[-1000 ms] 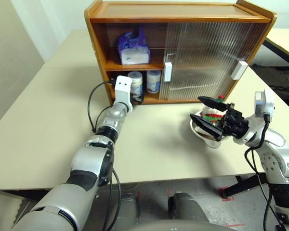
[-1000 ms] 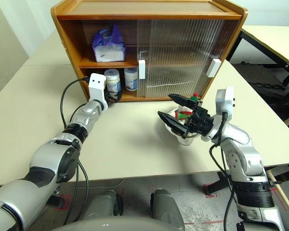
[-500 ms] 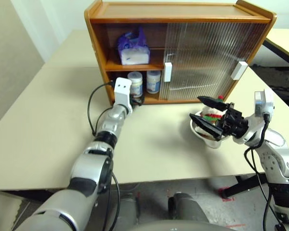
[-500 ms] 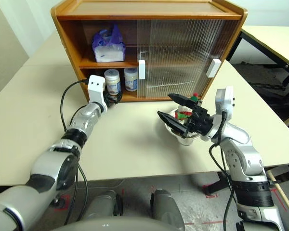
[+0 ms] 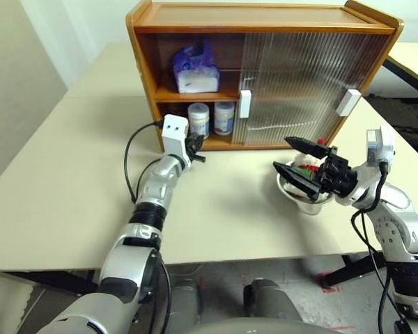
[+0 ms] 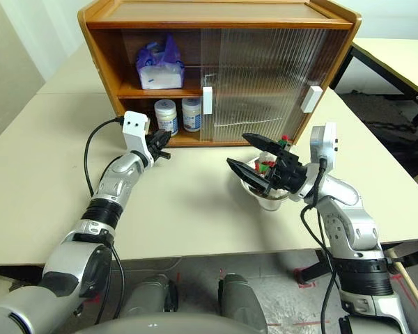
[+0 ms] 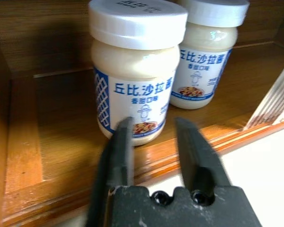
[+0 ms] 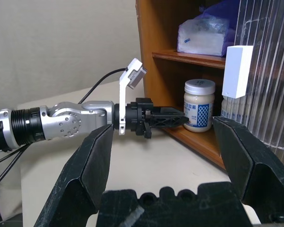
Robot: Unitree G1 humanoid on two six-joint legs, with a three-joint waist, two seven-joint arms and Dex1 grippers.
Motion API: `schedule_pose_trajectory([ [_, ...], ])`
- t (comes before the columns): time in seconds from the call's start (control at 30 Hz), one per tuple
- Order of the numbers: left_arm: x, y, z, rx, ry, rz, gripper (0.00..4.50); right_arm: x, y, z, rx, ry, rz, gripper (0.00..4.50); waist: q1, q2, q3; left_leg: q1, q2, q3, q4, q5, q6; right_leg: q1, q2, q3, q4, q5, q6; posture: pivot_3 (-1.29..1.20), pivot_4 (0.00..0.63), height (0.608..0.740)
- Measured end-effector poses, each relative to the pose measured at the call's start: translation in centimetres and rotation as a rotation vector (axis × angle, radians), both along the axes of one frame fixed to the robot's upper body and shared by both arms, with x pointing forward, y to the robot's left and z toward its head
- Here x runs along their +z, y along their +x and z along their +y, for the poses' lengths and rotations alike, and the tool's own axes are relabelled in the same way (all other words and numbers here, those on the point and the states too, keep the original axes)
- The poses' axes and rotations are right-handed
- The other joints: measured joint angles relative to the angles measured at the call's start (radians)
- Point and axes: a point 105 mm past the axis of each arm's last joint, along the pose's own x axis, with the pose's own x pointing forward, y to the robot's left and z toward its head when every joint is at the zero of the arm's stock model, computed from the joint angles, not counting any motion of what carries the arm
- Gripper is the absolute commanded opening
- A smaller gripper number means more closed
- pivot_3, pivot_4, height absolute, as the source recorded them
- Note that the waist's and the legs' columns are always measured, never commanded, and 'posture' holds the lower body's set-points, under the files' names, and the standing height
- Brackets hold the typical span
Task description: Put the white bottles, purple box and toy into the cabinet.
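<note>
Beige tabletop (image 5: 70,174) carries the cabinet (image 5: 265,17) at its far side, with a second table visible behind to your right. You have the cabinet's left bay open; both ribbed sliding doors (image 5: 299,83) sit over the right portion, each with a white handle (image 5: 244,104).

On the upper shelf you see the purple box (image 5: 193,68), white tissue showing at its front. On the lower shelf the two white bottles (image 7: 137,71) stand upright, side by side and touching or very nearly so. Their labels are blue and white with blue Chinese characters reading 丘比沙拉酱 and a smaller line 香甜口味 beneath, above a small food picture. The smaller print cannot be read.

Your left gripper (image 6: 159,145) sits at the front edge of the lower shelf, just short of the nearer bottle. Its fingers (image 7: 120,151) are drawn close together with a narrow gap between them, and nothing is held.

Your right gripper (image 5: 299,164) hangs above the table in front of the closed doors, fingers spread wide, holding nothing. Directly behind it a bowl (image 5: 303,202) rests on the table with the toy (image 5: 308,167) inside, its red and green showing over the rim.
</note>
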Motion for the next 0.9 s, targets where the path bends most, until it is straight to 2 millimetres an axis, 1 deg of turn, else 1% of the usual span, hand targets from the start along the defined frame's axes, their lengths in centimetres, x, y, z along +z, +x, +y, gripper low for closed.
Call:
schedule_pose_trajectory([
  [0.03,0.0,0.0,-0.2,-0.005,-0.001,0.000,0.05,-0.2,0.0,0.1,0.002,-0.001,0.005,4.50,0.000,0.000,0.000,0.000,0.000,0.000,0.000,0.000,0.000,0.000,0.000,0.000,0.000,0.000,0.000,0.03,0.000,0.740],
  [0.33,0.3,-0.1,-0.5,-0.018,0.003,-0.007,0.05,-0.4,0.0,0.1,0.007,-0.003,0.005,4.50,-0.003,0.000,0.000,0.000,0.000,0.000,0.000,0.000,0.000,0.000,0.000,0.000,0.000,0.000,0.000,0.03,0.000,0.740],
  [0.57,-0.2,0.5,0.4,0.004,0.015,0.016,0.05,-0.4,0.0,0.0,0.006,-0.003,0.007,4.50,-0.003,0.000,0.000,0.000,0.000,0.000,0.000,0.000,0.000,0.000,0.000,0.000,0.000,0.000,0.000,0.02,0.000,0.740],
  [0.67,0.0,1.0,0.8,0.013,0.022,0.013,0.05,-0.4,0.0,0.0,0.005,-0.004,0.007,4.50,-0.003,0.000,0.000,0.000,0.000,0.000,0.000,0.000,0.000,0.000,0.000,0.000,0.000,0.000,0.000,0.02,0.000,0.740],
  [0.8,0.6,1.6,0.2,-0.006,0.023,-0.002,0.05,-0.4,0.0,0.0,0.005,-0.007,0.006,4.50,-0.004,0.000,0.000,0.000,0.000,0.000,0.000,0.000,0.000,0.000,0.000,0.000,0.000,0.000,0.000,0.01,0.000,0.740],
  [0.9,0.7,1.6,0.0,-0.016,0.021,-0.009,0.05,-0.4,0.0,-0.1,0.004,-0.008,0.007,4.50,-0.005,0.000,0.000,0.000,0.000,0.000,0.000,0.000,0.000,0.000,0.000,0.000,0.000,0.000,0.000,0.00,0.000,0.740],
])
